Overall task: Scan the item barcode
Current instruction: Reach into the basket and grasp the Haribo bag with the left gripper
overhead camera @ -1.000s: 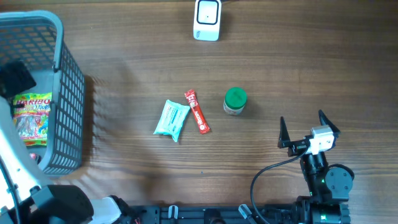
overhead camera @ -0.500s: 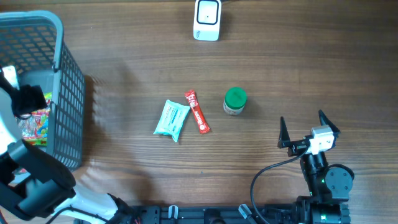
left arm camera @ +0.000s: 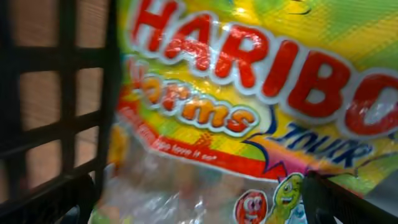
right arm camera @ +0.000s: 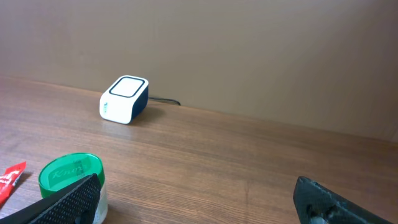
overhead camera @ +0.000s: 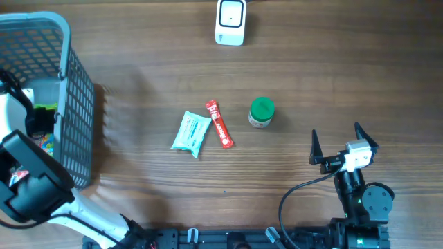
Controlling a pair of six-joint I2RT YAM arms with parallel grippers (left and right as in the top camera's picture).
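1. Basket [overhead camera: 76, 104], at the left of the table [overhead camera: 152, 200]: holds the Haribo bag [left arm camera: 249, 93], judged to be the item due for scanning.
2. Left gripper [left arm camera: 199, 208]: hangs close over the bag inside the basket, jaws spread wide, nothing held. Step in hand: the reach for pickup.
3. Right gripper [overhead camera: 337, 138]: sits at the near right, jaws fully apart, empty.
4. Scanner [overhead camera: 230, 21]: far centre, well apart from the basket. The next move calls for lowering, closing on the bag and lifting it clear.

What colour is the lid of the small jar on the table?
The lid is green; the overhead view shows it best.
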